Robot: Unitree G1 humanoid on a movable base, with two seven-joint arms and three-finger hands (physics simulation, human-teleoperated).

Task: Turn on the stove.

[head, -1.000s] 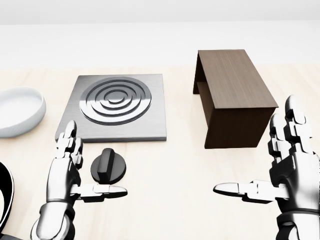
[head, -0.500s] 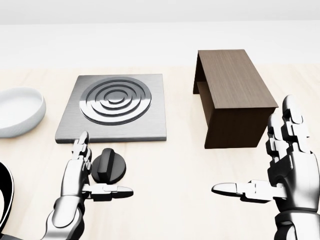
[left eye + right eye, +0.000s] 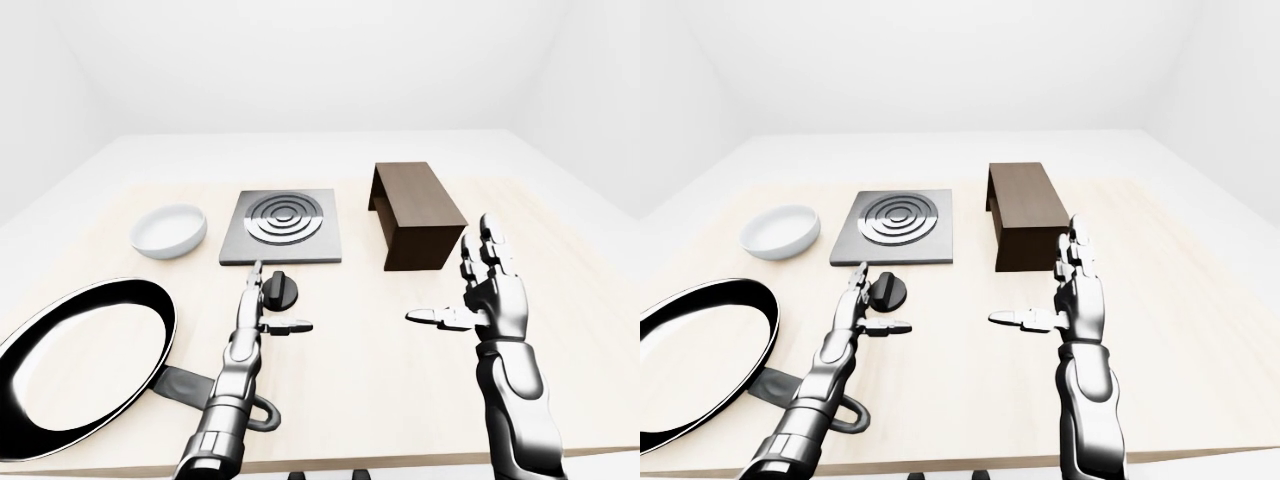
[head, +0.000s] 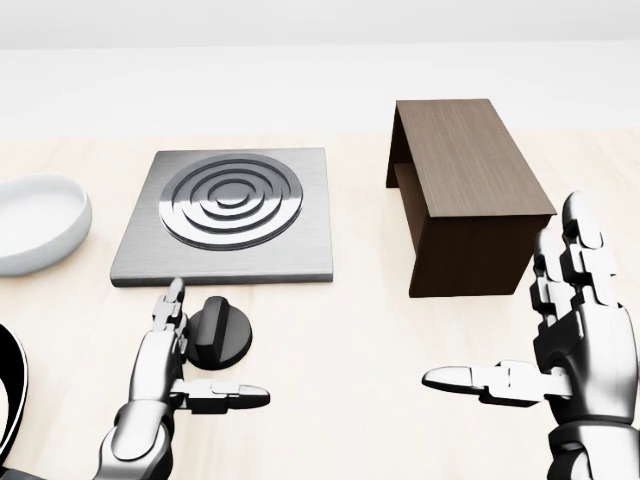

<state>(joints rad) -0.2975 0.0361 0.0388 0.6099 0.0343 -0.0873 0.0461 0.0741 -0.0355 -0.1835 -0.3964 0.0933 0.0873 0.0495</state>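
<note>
The stove is a grey metal plate with concentric burner rings, lying on the light wooden table. Its black round knob sits on the table just below the plate's lower edge. My left hand is open right at the knob: fingers stand up along its left side, thumb points right just below it. I cannot tell whether it touches the knob. My right hand is open and empty at the right, fingers up, thumb pointing left.
A dark wooden box-shaped stand is to the right of the stove. A white bowl is at the left. A large black frying pan lies at the lower left of the table.
My left hand has slid right and down, closing in on the knob's left side, with the thumb now under the knob. The right hand has barely moved.
</note>
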